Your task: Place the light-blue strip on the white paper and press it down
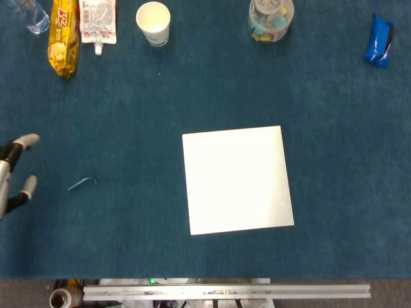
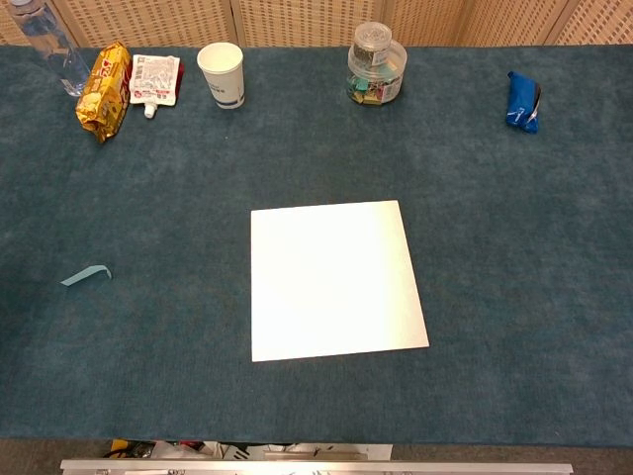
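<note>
Left robot hand (image 1: 14,176) beside light-blue strip (image 1: 81,184)

We see matt, fuzzy cloth on the table (image 2: 514,297), smooth white paper (image 2: 336,280), and a glossy yellow wrapper (image 2: 103,89).

Only body part showing: left robot hand (image 1: 14,176), cut off by the head view's left edge. Slim fingers (image 1: 26,140) with rounded light-grey tips, black sections behind the tips, pale grey link running down beside them. Chest view shows no body parts.
</note>
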